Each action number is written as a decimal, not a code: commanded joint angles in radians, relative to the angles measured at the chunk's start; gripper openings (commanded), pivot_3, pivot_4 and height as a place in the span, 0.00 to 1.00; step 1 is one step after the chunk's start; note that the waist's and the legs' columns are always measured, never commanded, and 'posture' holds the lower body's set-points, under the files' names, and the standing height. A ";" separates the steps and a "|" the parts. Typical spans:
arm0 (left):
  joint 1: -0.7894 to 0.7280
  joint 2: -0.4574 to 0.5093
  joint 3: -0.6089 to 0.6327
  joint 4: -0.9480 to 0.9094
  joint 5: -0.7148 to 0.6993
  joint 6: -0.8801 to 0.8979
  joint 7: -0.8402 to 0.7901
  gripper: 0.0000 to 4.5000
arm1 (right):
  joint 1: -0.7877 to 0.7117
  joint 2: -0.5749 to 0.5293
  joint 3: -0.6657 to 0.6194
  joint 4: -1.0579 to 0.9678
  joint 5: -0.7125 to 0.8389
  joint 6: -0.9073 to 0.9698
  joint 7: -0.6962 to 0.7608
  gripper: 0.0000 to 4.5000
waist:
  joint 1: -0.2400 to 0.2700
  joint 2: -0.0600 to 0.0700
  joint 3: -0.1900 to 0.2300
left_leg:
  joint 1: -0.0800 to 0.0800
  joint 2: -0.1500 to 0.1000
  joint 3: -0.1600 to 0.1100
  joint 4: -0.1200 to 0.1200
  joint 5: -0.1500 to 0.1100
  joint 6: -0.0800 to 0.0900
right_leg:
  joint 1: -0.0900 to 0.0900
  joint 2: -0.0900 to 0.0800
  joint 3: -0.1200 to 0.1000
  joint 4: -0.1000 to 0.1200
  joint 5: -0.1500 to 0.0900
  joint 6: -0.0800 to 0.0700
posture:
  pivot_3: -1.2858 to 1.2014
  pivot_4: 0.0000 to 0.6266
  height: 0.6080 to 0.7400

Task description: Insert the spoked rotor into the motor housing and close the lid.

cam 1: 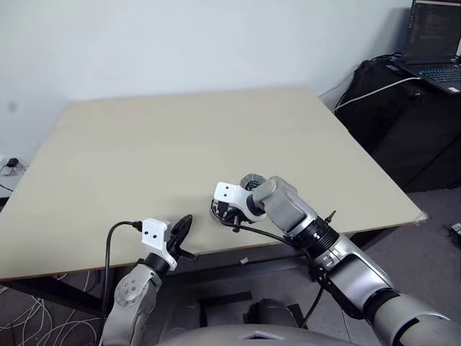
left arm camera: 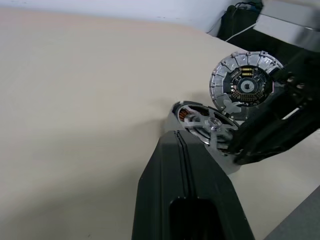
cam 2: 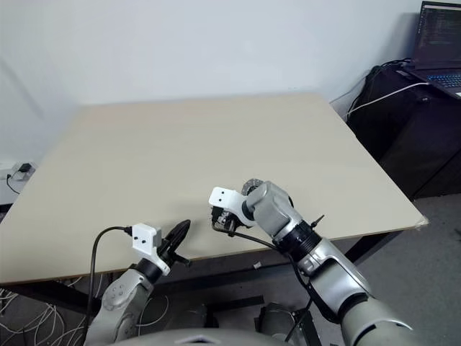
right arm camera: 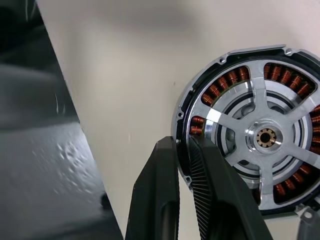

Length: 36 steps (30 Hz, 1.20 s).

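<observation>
The spoked rotor [right arm camera: 265, 137] is sitting inside the motor housing [right arm camera: 192, 125] near the table's [cam 1: 180, 144] near edge, with the lid [left arm camera: 246, 85] lying just beyond it. The right gripper [right arm camera: 184, 150] is pinching the rotor's rim. The left gripper [cam 1: 180, 232] is hanging closed and empty to the left.

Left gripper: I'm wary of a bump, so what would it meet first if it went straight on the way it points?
Probably the motor housing with the spoked rotor in it, just past the left gripper; depth is unclear.
</observation>
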 commanded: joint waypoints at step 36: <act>0.009 -0.013 -0.008 0.001 0.010 -0.022 0.006 0.00 | -0.104 0.177 -0.179 0.099 0.339 0.218 -0.317 0.65 | -0.030 0.000 0.000 | -0.001 0.001 0.000 -0.001 0.000 0.000 | -0.001 0.001 0.000 0.000 0.000 0.000 | 0.52 0.00 1.00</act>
